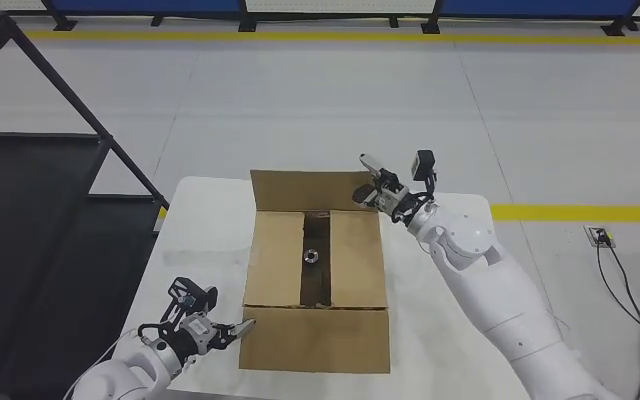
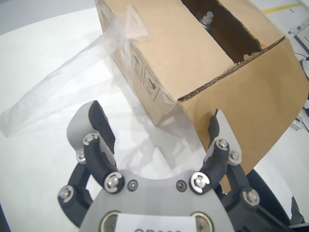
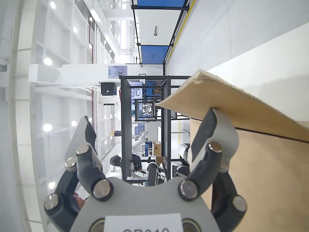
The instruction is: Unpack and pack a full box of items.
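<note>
Over the counter [image 1: 412, 322], my empty left gripper [image 2: 157, 108] gapes just short of the box [image 1: 355, 262], my right gripper [image 3: 148, 114] equally open beside its flap [image 3: 241, 107].

I see one brown cardboard box [image 1: 275, 262] upright on the white table [image 1: 205, 215]. Its side flaps are folded in with a dark slot between them; far flap [image 1: 300, 188] and near flap [image 1: 315, 340] are open. A metal-topped item [image 1: 312, 257] stands in the slot. A clear tape strip [image 2: 72, 73] hangs off one corner.
</note>
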Motion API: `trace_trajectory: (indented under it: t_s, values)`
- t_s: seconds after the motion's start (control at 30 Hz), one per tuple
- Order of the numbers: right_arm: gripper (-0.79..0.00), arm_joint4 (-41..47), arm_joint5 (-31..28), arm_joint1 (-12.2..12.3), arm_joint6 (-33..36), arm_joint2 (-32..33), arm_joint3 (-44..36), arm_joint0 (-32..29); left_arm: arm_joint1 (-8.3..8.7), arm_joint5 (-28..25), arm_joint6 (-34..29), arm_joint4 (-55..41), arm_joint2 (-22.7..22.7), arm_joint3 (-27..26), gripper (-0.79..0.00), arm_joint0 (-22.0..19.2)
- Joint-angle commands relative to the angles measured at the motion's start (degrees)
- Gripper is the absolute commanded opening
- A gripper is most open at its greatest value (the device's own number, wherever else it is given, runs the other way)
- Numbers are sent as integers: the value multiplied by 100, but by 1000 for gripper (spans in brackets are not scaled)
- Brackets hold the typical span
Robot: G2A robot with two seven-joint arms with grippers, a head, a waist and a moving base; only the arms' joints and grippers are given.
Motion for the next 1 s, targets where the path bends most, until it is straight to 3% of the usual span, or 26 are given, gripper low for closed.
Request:
trace_trajectory:
  t_s: [0.0,0.37,0.57,0.97]
  values:
    - [0,2,-2,1,2,2,-4,-3,0,1,0,0,0,1,0,-1]
    - [0,0,76,-32,-170,-31,9,1,-2,40,30,-6,5,0,0,4]
    - [0,296,148,-276,-304,-300,673,423,7,96,78,101,83,-34,0,18]
    - [0,441,-240,-938,-686,-972,2427,1237,28,181,204,165,106,15,0,145]
